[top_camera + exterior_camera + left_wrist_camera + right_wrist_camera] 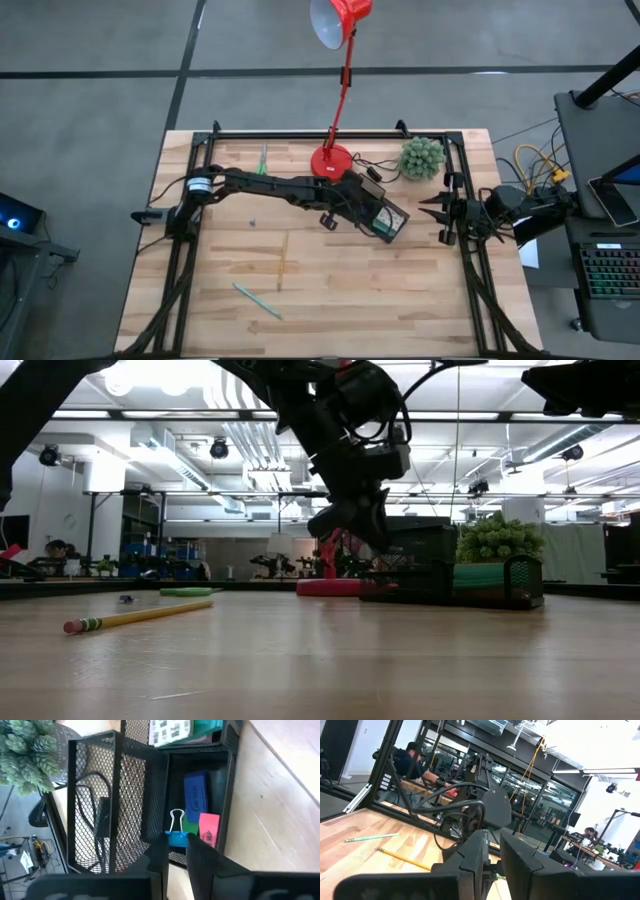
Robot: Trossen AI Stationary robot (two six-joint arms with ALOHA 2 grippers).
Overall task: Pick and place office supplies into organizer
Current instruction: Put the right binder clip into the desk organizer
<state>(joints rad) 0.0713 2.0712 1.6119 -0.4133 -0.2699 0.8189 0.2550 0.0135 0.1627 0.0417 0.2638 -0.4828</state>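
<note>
My left gripper (176,851) (377,216) is shut on a small blue binder clip (176,838) and hangs over the organizer (150,795) (392,222), a black mesh tray right of the red lamp base. Blue (195,795), green (189,826) and pink (209,830) pieces lie in the tray's low compartment. A yellow pencil (282,264) (135,617), a teal pen (258,300) and a green item (263,160) lie on the table. My right gripper (493,851) (440,214) waits at the table's right edge, a narrow gap between its fingers and nothing in it. My left gripper pinches the clip's blue body (177,840) between its two fingers. The fingers slant down from the table's left side. The clip's wire handles (176,817) stick out past the fingertips. The clip is lifted clear, above the organizer's low compartment.
The red lamp base (332,160) and its stem stand just behind the organizer. A green ball-shaped plant (422,157) sits at the far right. A tiny item (252,222) lies left of centre. Bare wood spans the right of the table's near half.
</note>
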